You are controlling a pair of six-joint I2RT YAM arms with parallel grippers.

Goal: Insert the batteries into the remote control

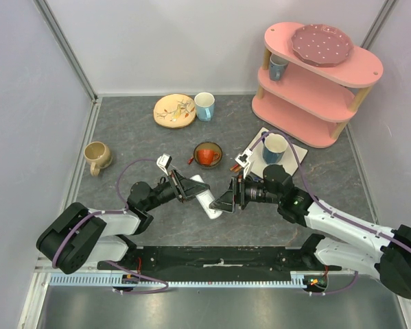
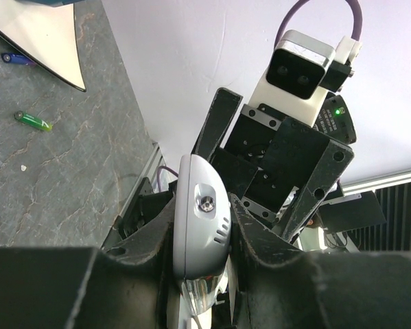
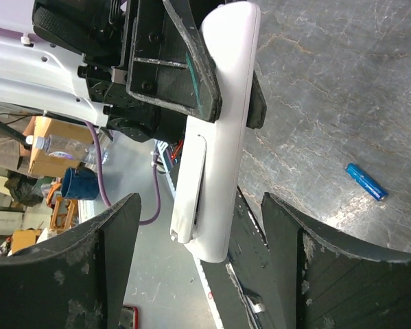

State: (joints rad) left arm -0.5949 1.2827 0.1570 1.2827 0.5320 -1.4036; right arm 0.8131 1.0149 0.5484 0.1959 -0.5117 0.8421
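Overhead, the left gripper (image 1: 190,188) covers the upper part of the remote (image 1: 210,205); button face not visible. Blue battery (image 3: 365,181) too small to locate overhead. Left wrist view: remote's lower end hidden in the grip.

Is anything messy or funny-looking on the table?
Yes. A blue battery and a green battery lie loose on the grey table instead of inside the remote control, which the left hand is gripping.
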